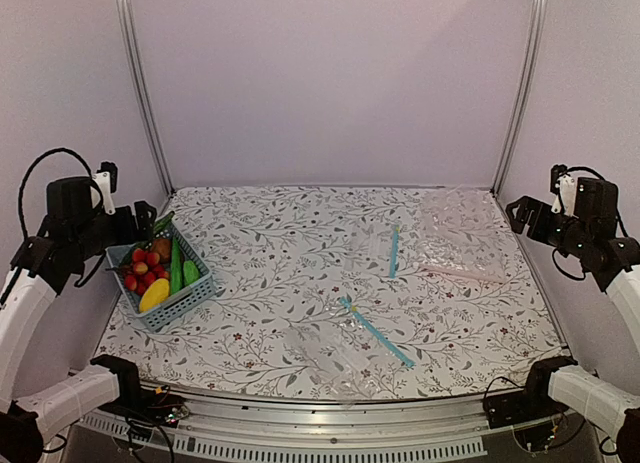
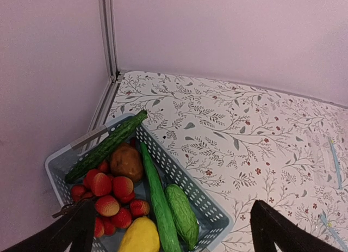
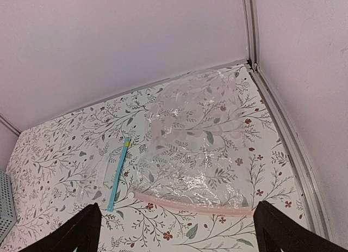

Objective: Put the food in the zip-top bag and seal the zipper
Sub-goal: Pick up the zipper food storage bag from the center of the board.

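Black fingers of the left end effector [image 2: 174, 206] were seen spread wide with nothing between them, held above the blue-grey basket [image 2: 185, 178] at the left edge of the worktop [image 1: 280, 223]. The right end effector [image 3: 178, 206] was likewise released and empty. It was held over the far right corner, above the clear bag with the pink strip [image 3: 190, 148].

No part of the task could be judged as done. The food was found wholly inside the basket. The yellow piece [image 2: 140, 237] lay at the basket's near end, and the short light-green piece [image 2: 182, 215] just beside it. Both were pressed against a long thin green vegetable [image 2: 156, 195]. Red berries [image 2: 109, 193], a brown lump [image 2: 126, 161] and a dark-green cucumber [image 2: 106, 146] propped over the far rim were packed in with them.

The zip-top bag [image 3: 95, 178] was laid flat near the middle of the worktop, somewhat towards the right edge and well apart from the basket. The zipper [image 3: 118, 173] ran along the side facing the pink-strip bag. Whether the mouth was parted or pressed together could not be told. A larger clear bag [image 1: 330, 348] with a longer blue strip was spread by the near edge.

Everything was therefore judged as left to do. Both pieces had yet to be lifted out and carried across, the bag's mouth opened, the pieces slid in, and the zipper pressed closed along its length.
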